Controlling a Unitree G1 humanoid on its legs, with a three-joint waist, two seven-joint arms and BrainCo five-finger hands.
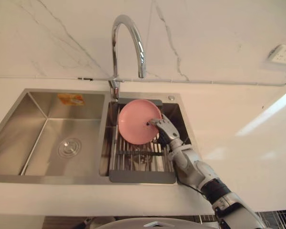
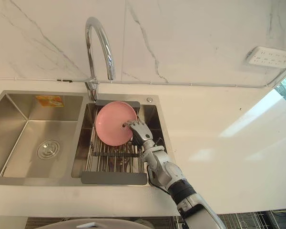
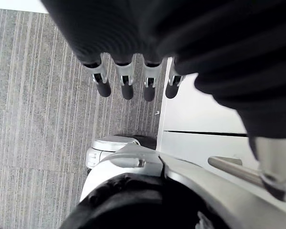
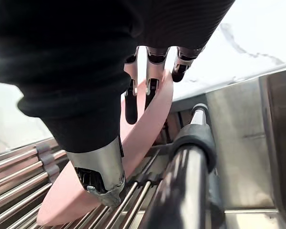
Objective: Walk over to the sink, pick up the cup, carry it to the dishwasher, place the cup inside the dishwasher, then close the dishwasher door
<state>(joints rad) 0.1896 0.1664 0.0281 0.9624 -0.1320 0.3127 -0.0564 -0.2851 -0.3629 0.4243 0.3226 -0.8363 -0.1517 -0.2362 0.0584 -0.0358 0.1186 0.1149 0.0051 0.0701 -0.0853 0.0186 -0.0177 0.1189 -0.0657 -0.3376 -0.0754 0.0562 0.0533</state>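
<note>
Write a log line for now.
right hand: pinches pink plate rim | plate: tilted on sink rack | left hand: open, idle

A kitchen: steel double sink (image 1: 47,138), tap (image 1: 128,43), marble-look counter (image 1: 238,143).

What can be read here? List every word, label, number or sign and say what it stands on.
Orange-yellow sticker on the back wall of the left basin: print too blurred to read.
White socket plate on the wall: no legible marking.
Pink plate, pinched by the right hand: no print.
No other text shows.
</note>
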